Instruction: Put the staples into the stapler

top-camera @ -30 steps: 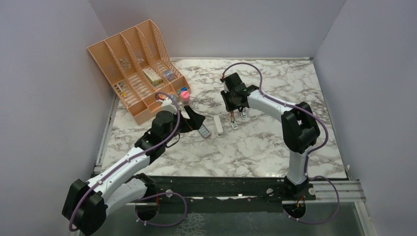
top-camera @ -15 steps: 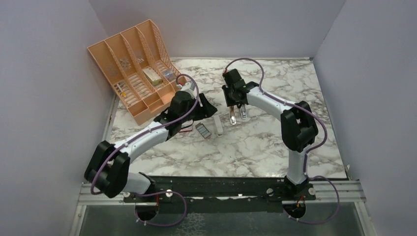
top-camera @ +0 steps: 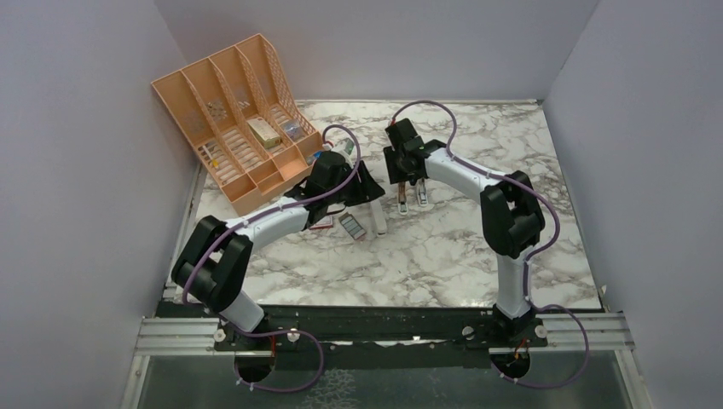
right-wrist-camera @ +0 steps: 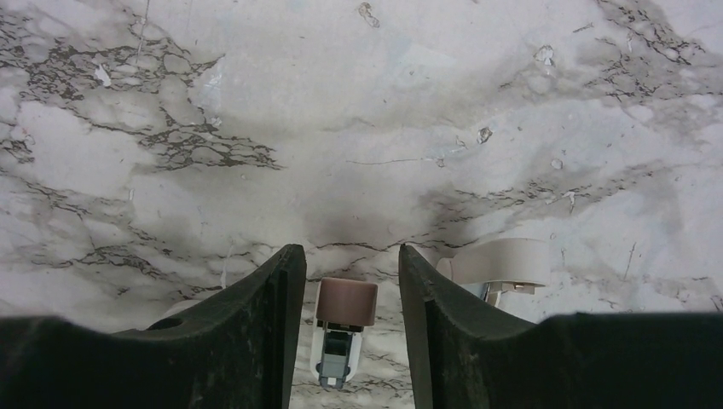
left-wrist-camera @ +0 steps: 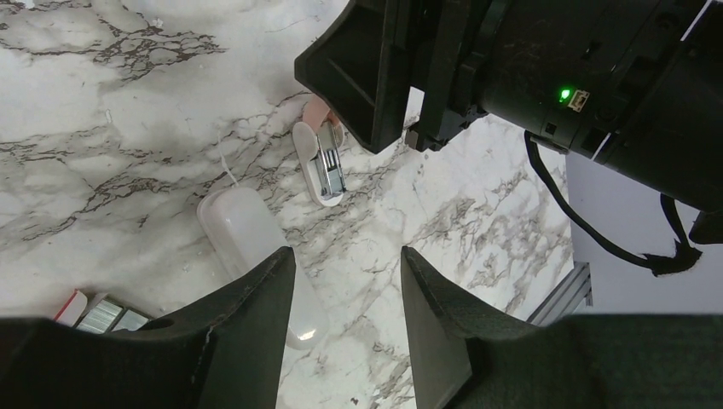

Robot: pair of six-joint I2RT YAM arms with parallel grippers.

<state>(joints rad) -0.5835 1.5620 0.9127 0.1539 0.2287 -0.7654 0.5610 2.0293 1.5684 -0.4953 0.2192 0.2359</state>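
Note:
The stapler lies open on the marble. Its long white top [top-camera: 378,217] shows under my left finger in the left wrist view [left-wrist-camera: 247,234]. Its narrow white magazine with a metal channel and a brown end [right-wrist-camera: 345,319] lies between my right fingers, untouched, and also shows in the left wrist view [left-wrist-camera: 322,166]. The staples, grey strips in a small tray [top-camera: 352,226] with a red-and-white sleeve [top-camera: 322,223], sit just left of the top; they also show in the left wrist view [left-wrist-camera: 102,313]. My left gripper [top-camera: 368,189] [left-wrist-camera: 345,256] is open and empty above the top. My right gripper [top-camera: 410,177] [right-wrist-camera: 349,251] is open.
A beige stapler piece [right-wrist-camera: 503,260] lies just right of my right fingers [top-camera: 422,196]. A peach desk organiser [top-camera: 234,119] with small items stands at the back left. Grey walls close in the table on three sides. The two grippers are close together.
My left arm has swung forward and right, from beside the staples to over the white stapler top. My right gripper has shifted slightly back over the magazine.

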